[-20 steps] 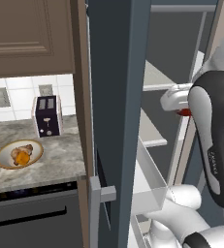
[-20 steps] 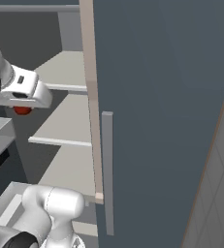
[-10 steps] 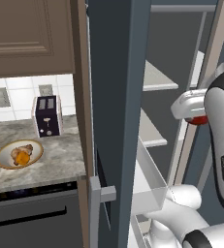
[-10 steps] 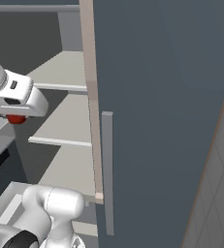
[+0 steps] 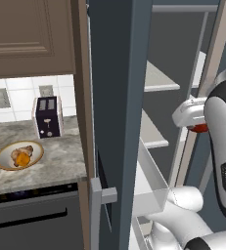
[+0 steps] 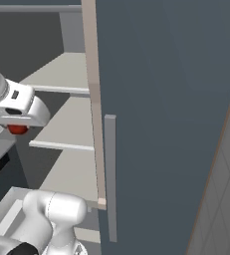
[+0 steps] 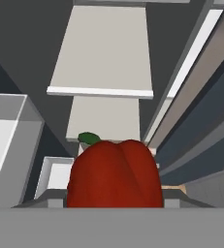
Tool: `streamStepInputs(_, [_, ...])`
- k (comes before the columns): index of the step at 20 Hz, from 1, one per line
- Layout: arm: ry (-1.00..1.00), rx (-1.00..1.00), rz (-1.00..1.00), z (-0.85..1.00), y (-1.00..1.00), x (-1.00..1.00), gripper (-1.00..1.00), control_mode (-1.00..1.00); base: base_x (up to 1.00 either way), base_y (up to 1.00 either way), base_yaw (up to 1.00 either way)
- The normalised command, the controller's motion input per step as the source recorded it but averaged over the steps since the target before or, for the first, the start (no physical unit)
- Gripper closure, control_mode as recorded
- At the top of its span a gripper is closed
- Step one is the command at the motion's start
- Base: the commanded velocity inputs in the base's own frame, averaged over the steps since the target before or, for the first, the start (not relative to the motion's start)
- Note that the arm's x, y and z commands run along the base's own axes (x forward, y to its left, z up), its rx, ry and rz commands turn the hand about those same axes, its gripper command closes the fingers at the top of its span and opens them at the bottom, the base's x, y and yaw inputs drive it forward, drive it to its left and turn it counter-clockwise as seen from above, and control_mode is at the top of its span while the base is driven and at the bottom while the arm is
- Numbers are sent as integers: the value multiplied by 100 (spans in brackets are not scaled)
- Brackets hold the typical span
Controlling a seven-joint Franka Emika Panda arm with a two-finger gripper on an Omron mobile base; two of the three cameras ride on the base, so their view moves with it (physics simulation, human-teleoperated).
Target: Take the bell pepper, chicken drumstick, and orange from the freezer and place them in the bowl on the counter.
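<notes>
Kitchen, freezer [image 5: 115, 73] open; we see jaws closed around bell pepper [image 7: 114, 175], clear of shelves. Next: swing left to bowl [image 5: 2, 159] on surface, release.

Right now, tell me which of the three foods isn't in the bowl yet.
The bell pepper: glossy red, gripped in the pincer by the freezer shelves. The orange and chicken drumstick already lie in the bowl.

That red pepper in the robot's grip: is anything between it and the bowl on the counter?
Yes. The bell pepper, held in the tool, sits in front of the freezer. The open freezer door stands edge-on between it and the bowl on the counter.
</notes>
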Motion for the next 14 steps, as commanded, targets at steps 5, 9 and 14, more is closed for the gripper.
streamStepInputs(5, [2, 0, 0, -20, 0, -25, 100, -100, 0, 0, 0])
streamStepInputs(9, [2, 0, 0, -19, 0, -25, 100, -100, 0, 0, 0])
streamStepInputs(14, [1, 0, 0, -8, 0, -6, 100, -100, 0, 0, 0])
